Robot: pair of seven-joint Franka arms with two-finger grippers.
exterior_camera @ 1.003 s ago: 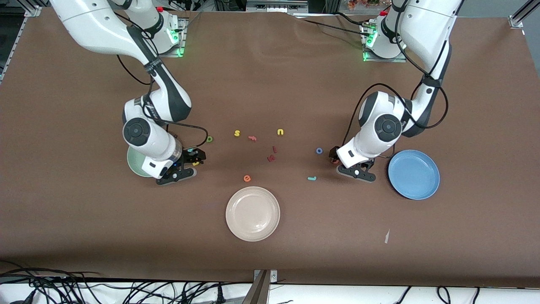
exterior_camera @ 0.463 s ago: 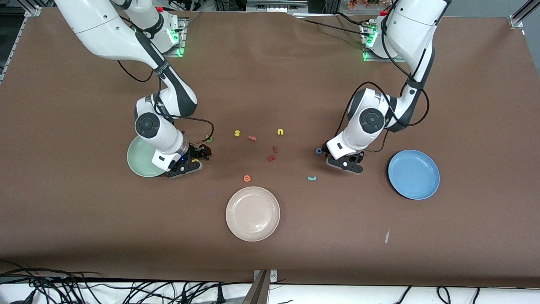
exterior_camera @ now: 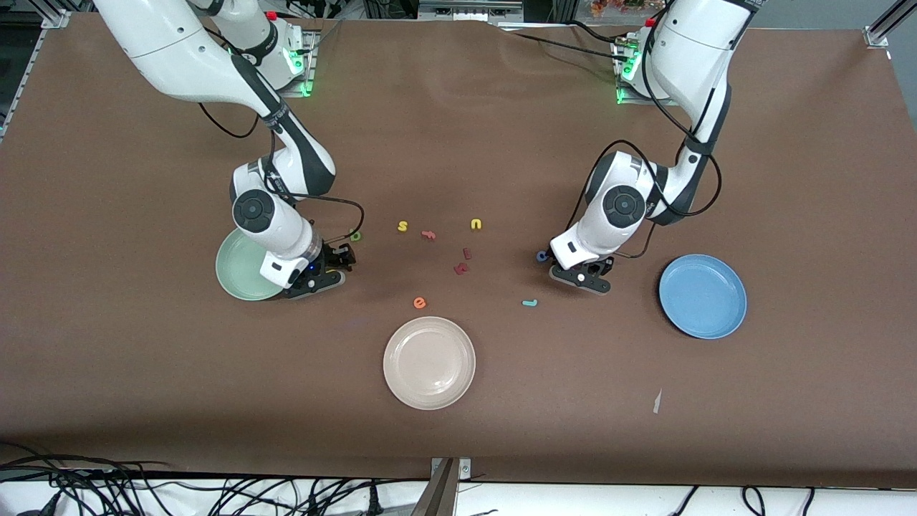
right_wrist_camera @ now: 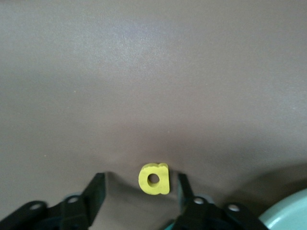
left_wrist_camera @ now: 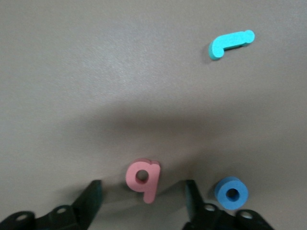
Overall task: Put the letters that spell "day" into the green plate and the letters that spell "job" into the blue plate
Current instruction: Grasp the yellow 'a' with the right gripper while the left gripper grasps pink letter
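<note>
left wrist view shows the left gripper down at the tabletop, fingers apart either side of the salmon b, not yet touching; the blue o lies beside. the right gripper likewise straddles the yellow a, unclamped, beside the green plate.

Twelve o'clock toward the bases, three toward the left arm's end. Down at the table at three o'clock of right-end plate: right gripper, fingers apart either side of a. At its one o'clock, d.

At nine o'clock of left-end plate: left gripper, fingers apart either side of b. Just beside at ten, o; at seven, j.

Just at twelve of middle plate, e; farther up, s at eleven, u at one.
</note>
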